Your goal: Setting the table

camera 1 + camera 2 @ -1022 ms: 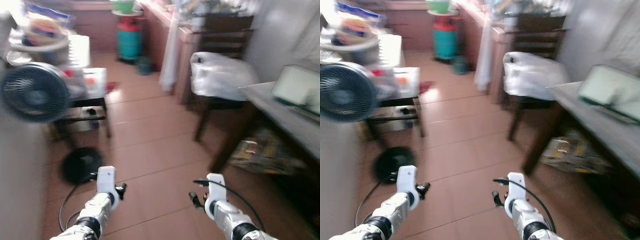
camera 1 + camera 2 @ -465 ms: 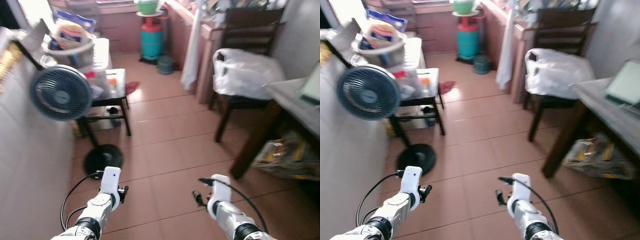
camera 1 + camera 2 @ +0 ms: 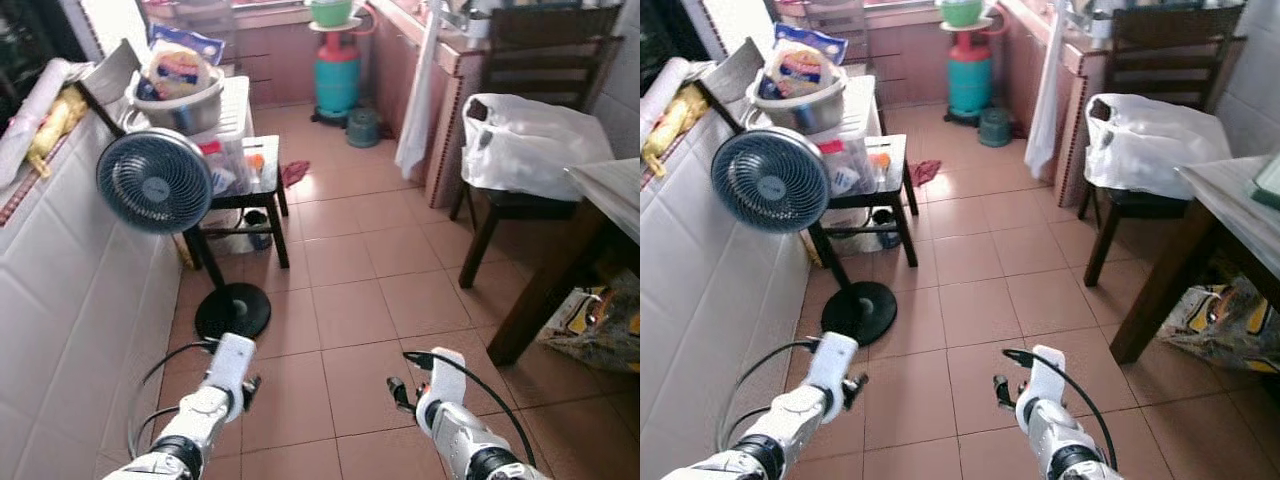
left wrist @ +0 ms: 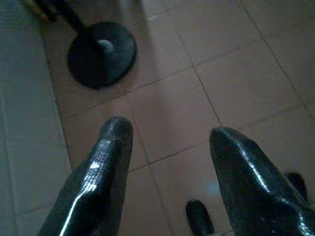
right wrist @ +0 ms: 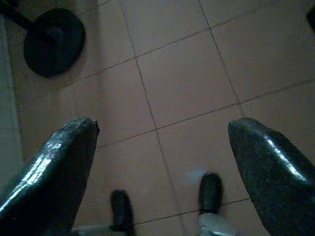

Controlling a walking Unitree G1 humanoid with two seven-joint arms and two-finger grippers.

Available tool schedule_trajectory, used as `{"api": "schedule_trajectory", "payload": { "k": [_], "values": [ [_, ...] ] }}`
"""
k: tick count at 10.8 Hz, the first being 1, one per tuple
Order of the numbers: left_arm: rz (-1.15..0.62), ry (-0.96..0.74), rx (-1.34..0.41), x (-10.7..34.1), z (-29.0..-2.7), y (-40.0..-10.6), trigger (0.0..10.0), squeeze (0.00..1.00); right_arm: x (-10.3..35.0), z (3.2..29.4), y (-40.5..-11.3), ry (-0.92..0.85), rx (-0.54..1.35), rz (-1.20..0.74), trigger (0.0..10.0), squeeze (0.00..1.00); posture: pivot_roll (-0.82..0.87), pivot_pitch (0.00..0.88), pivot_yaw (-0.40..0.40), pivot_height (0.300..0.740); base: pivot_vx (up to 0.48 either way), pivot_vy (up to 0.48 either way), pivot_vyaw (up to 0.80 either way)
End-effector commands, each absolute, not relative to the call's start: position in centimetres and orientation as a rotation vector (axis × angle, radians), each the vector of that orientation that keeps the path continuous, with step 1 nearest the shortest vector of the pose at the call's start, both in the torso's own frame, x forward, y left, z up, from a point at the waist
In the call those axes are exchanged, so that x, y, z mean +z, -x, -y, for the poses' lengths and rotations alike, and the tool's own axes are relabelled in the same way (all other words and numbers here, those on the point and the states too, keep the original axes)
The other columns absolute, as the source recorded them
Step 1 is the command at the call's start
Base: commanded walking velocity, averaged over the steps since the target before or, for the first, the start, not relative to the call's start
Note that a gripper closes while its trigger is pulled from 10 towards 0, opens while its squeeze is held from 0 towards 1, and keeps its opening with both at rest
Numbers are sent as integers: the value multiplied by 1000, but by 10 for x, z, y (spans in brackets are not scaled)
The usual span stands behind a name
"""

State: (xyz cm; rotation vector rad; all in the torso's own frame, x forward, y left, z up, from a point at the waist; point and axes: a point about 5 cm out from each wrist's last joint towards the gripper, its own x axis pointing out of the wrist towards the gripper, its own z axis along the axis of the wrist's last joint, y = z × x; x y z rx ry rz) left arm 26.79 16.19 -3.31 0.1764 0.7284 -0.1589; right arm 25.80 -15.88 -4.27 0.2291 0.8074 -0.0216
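While both silver arms hang low over the terracotta tiled floor [image 3: 350, 260], the left eye view shows a dark-wood dining table [image 3: 610, 195] at the right edge, a white plastic bag [image 3: 535, 145] on a dark wooden chair [image 3: 500, 205], and a grey standing fan [image 3: 155, 180] beside the white tiled wall [image 3: 60, 290]. Through the left wrist view, the left gripper [image 4: 170, 142] has its jaws apart (nothing between them) above the bare floor near the fan's round black base [image 4: 101, 54]. Through the right wrist view, the right gripper [image 5: 162, 142] is spread wide, empty.

tiled floor [image 3: 350, 300] open, fan [image 3: 155, 182] left, table [image 3: 1230, 215] right
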Motion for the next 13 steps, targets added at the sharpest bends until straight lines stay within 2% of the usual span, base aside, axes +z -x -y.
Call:
{"api": "schedule_trajectory", "payload": {
  "k": [1, 13],
  "values": [
    [-712, -159, -118, -30, -167, -271, 10000, 0, -37, 157, -265, -171, 9, -785, 10000, 0, 124, 0, 19, 740, 0, 0, -738],
    [-748, -171, -166, -33, -160, -269, 10000, 0, -39, 157, -263, -155, 14, -804, 10000, 0, 106, 0, 12, 740, 0, 0, -745]
  ]
}}
